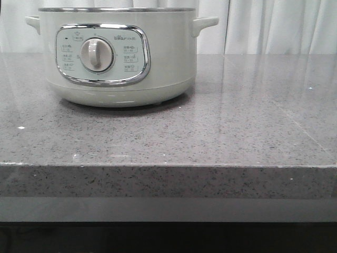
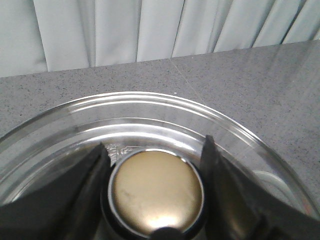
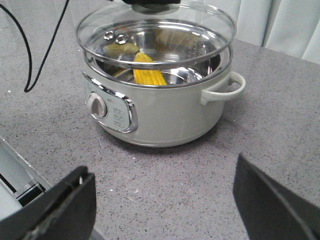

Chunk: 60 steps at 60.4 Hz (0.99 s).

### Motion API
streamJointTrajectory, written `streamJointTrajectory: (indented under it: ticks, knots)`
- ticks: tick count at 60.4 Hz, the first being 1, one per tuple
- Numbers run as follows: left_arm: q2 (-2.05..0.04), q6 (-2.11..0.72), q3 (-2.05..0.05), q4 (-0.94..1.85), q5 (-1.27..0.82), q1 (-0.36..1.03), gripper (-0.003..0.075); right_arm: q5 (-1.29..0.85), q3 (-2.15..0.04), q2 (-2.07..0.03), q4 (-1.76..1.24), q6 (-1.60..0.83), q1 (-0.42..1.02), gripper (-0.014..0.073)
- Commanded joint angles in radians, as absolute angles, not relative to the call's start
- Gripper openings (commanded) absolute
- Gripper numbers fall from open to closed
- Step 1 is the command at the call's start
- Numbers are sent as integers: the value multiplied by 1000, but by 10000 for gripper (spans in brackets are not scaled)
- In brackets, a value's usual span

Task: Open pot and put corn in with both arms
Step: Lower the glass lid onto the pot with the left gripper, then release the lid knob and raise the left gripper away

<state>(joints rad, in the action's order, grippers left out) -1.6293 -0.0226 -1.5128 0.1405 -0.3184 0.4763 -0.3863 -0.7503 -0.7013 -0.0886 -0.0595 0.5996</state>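
The pale cream-green pot (image 1: 116, 58) stands at the back left of the grey counter, its dial facing me. In the right wrist view the pot (image 3: 165, 112) holds a yellow corn cob (image 3: 147, 70), lying inside against the metal wall. A glass lid (image 3: 155, 35) hangs just above the rim. My left gripper (image 2: 156, 150) is shut on the lid's gold knob (image 2: 156, 189), one dark finger on each side. My right gripper (image 3: 161, 170) is open with nothing in it, over bare counter in front of the pot. Neither gripper shows in the front view.
A black cable (image 3: 30, 50) hangs to one side of the pot. The counter's front edge (image 1: 168, 166) runs across the front view, and pale curtains (image 1: 274, 26) hang behind. A dull olive shape (image 3: 122, 48) shows through the lid; what it is I cannot tell.
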Motion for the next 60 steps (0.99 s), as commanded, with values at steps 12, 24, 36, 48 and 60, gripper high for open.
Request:
streamJointTrajectory:
  ticks: [12,24,36,48,60]
  knots:
    - [-1608,-24,-1564,96,-165,484,274,-303,-777,-697,-82,-61,595,583]
    - [-1614,-24,-1564,106,-221,484,274,-303,-777,-697,-82,-61,595,583]
    - [-1614,-24,-1564,108,-248,484,274,-303,-777,-697,-82,-61,595,583]
    - [-1614,-24,-1564,108,-262,484,307,-303,-777,-697,-82,-61,595,583]
    - [-1614,-24,-1564,108,-258,481,549,-303,-777,-697,-82,-61,595,583]
